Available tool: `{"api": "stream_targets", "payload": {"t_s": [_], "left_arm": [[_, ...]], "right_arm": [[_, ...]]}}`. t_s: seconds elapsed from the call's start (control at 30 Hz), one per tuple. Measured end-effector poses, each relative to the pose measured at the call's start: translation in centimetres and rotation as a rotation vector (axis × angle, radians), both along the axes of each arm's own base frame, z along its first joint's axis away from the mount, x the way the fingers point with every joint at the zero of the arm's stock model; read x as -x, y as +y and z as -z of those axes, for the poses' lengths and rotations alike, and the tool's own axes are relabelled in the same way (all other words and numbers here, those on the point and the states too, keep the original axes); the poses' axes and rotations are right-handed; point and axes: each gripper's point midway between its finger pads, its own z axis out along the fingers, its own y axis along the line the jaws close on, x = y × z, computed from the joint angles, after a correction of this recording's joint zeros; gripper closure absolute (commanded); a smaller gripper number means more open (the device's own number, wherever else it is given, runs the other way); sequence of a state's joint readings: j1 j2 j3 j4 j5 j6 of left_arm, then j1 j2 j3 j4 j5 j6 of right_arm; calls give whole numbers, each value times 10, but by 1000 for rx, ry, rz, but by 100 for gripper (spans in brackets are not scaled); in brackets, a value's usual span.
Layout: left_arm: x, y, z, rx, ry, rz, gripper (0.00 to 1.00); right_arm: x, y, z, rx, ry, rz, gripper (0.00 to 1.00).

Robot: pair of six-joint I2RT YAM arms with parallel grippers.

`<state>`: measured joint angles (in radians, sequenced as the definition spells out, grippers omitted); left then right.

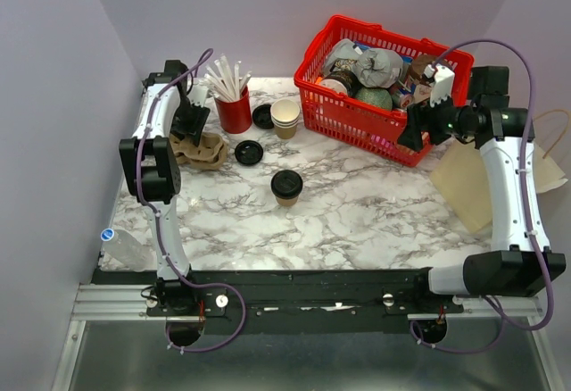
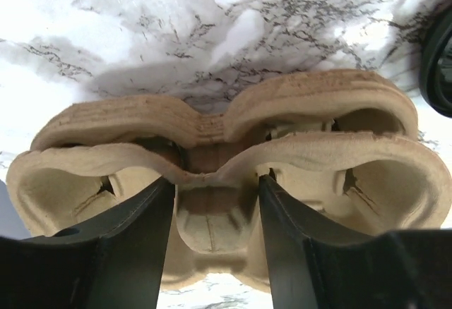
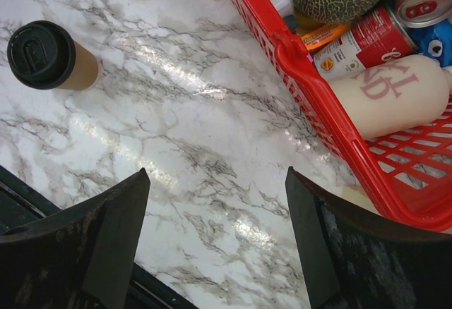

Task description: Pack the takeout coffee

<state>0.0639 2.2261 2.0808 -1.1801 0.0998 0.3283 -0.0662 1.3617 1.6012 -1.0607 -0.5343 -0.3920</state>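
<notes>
We see left gripper (image 2: 215, 182) at far left, fingers down in pulp cup carrier (image 2: 212, 136), either side of its middle rib — clamped or not, we cannot tell. Loose black lid (image 1: 249, 152) just right of carrier. Takeout coffee (image 1: 286, 187) upright, lidded, mid-table, untouched. Right gripper (image 3: 217, 175) hovers beside red basket (image 3: 311, 90) — jaws wide, nothing between.
</notes>
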Motion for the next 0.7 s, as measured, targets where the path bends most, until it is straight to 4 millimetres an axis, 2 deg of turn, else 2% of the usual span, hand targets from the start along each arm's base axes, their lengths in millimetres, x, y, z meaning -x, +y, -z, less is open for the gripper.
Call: {"api": "stream_targets", "payload": {"t_s": [0.13,0.27,0.43,0.6,0.7], "left_arm": [[7,-2,-12,6,-11,1,48],[12,-3,-28,10,-34,3,55],[24,-9,-51,39,-67,17,55],[54,-32,-85,130,-99,94,55],[87,-58,-98,177,-102,185,55]], "right_arm": [[-5,0,8,-6,30,0,13],[-10,1,17,-15,62,0,13],[-13,3,18,-29,73,-6,13],[-14,6,14,-44,69,-10,13],[-14,6,14,-49,71,-11,13]]}}
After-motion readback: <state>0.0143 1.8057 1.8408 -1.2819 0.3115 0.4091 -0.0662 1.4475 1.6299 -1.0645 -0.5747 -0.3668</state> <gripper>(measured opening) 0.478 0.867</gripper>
